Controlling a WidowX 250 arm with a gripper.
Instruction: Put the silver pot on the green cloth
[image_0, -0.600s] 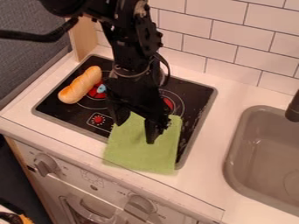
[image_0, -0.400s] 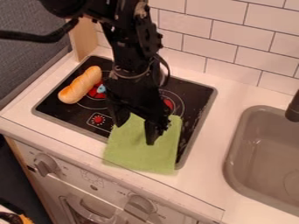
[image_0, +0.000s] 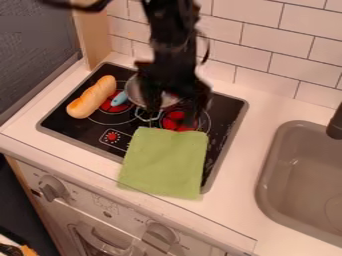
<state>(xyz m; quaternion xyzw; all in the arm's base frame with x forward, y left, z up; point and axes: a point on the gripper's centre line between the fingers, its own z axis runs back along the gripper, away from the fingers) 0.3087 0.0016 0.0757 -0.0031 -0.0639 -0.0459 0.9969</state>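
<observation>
Black arm (image_0: 171, 37) hangs from the top edge, claw (image_0: 172, 114) downward, fingers (image_0: 191, 114) apart

The partly hidden silver pot (image_0: 135, 93) sits on the stovetop (image_0: 75, 131) behind the flat-spread green cloth (image_0: 163, 162).

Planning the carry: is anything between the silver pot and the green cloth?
Nothing visible stands between the silver pot and the green cloth, though the gripper hangs over the pot and hides part of it. The bread roll lies off to the side.
</observation>
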